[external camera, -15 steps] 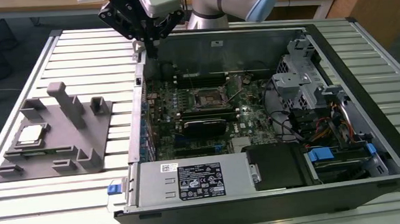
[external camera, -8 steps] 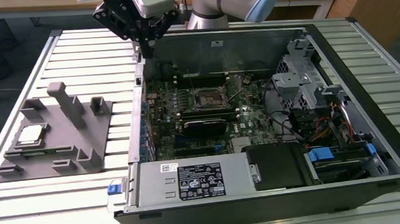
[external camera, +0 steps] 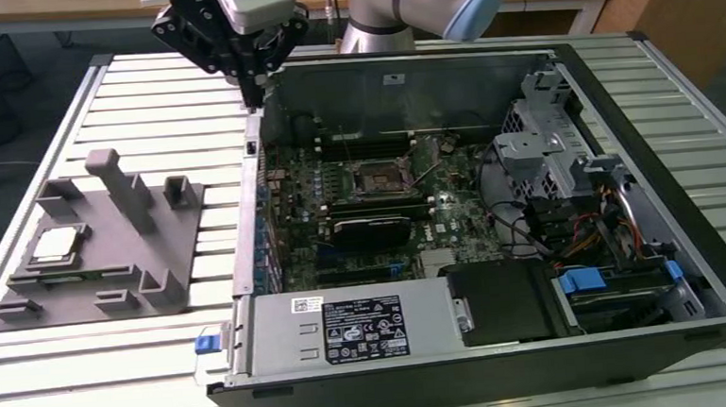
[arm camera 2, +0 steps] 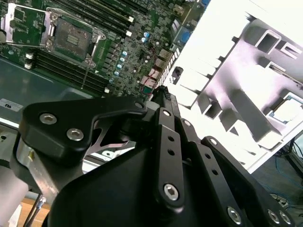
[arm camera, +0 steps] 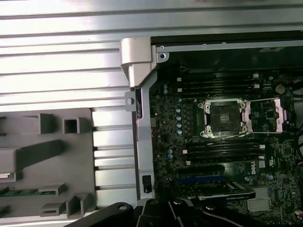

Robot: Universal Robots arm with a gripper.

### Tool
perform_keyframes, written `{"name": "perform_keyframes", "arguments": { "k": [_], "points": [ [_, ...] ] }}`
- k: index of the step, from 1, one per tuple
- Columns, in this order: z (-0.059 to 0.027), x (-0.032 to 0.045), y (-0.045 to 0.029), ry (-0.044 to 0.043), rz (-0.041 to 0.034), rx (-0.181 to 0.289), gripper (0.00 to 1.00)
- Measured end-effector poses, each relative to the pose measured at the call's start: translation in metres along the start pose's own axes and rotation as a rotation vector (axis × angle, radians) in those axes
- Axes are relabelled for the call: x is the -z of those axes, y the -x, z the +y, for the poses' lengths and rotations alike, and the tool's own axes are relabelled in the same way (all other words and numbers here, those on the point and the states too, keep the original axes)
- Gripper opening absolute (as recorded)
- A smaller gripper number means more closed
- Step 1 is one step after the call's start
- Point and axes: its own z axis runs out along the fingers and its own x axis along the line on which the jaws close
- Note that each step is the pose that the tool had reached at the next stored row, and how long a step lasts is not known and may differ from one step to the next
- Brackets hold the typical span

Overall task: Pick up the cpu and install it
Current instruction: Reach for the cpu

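Black gripper links, bolted, sit closest to the lens in both wrist views. The jaws are pressed together with nothing between them. In the exterior view the gripper hangs at the upper left of the frame. Its tip is over the far left corner of the open computer case, where the case wall meets the slatted metal desk. Noted on the cpu: small flat square, pale silver top, thin darker rim. It lies flat in a recess of the grey holder block at the exterior view's left, well apart from the gripper. The second wrist view has the cpu in that same recess, its top bright, with the block's upright posts near it. The socket sits on the green motherboard near the middle of the case. It shows as a dark square cavity, exposed, and in the first wrist view its metal load frame lies swung open just beside it.
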Motion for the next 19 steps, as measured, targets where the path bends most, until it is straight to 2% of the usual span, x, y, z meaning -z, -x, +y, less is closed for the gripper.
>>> {"name": "perform_keyframes", "arguments": {
  "k": [19],
  "points": [
    [-0.0034, 0.0012, -0.0392, 0.0011, -0.0013, 0.000, 0.11]
  ]
}}
